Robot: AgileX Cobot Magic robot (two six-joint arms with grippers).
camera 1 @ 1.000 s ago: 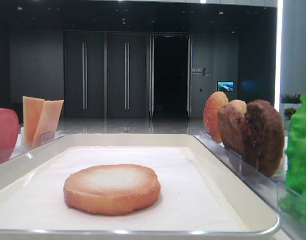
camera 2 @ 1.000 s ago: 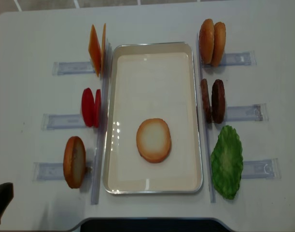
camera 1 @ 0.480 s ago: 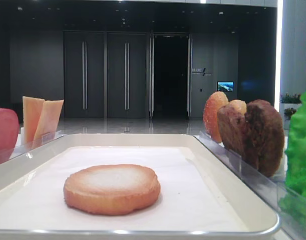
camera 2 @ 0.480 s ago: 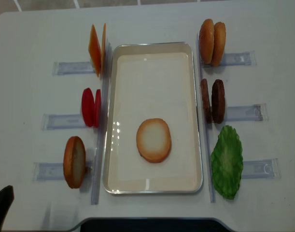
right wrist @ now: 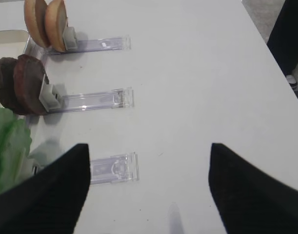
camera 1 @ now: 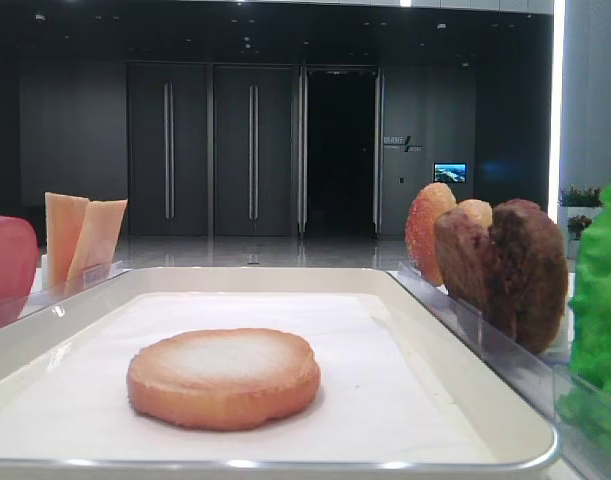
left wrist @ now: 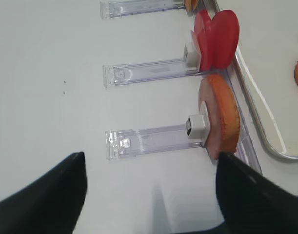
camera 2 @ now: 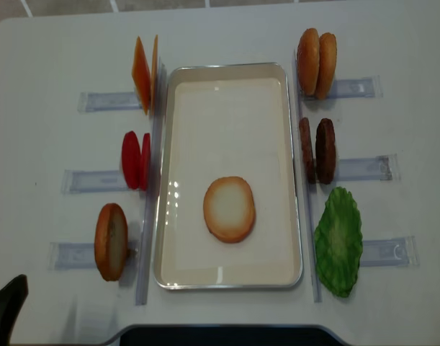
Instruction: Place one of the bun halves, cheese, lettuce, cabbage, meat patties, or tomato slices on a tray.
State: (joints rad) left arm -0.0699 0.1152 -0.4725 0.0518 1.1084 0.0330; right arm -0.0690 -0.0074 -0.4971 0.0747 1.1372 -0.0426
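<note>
A bun half (camera 2: 229,209) lies flat, pale face up, on the cream tray (camera 2: 227,108); nothing touches it. It also shows in the low view as the bun half (camera 1: 223,377). My left gripper (left wrist: 151,195) hovers open and empty over bare table, left of a second bun half (left wrist: 222,117) standing upright in its holder. Beyond that stand the tomato slices (left wrist: 217,39). My right gripper (right wrist: 149,190) is open and empty over the table, right of the lettuce (right wrist: 7,141) and the meat patties (right wrist: 19,85). Cheese (camera 2: 145,73) stands at the tray's far left.
Clear plastic holders (camera 2: 97,180) line both long sides of the tray. Two speckled orange discs (camera 2: 317,63) stand at the far right. A dark part of the left arm (camera 2: 5,308) shows at the near left corner of the table.
The dark part of the left arm at the table's near left corner has shifted slightly. Nothing else has moved.
</note>
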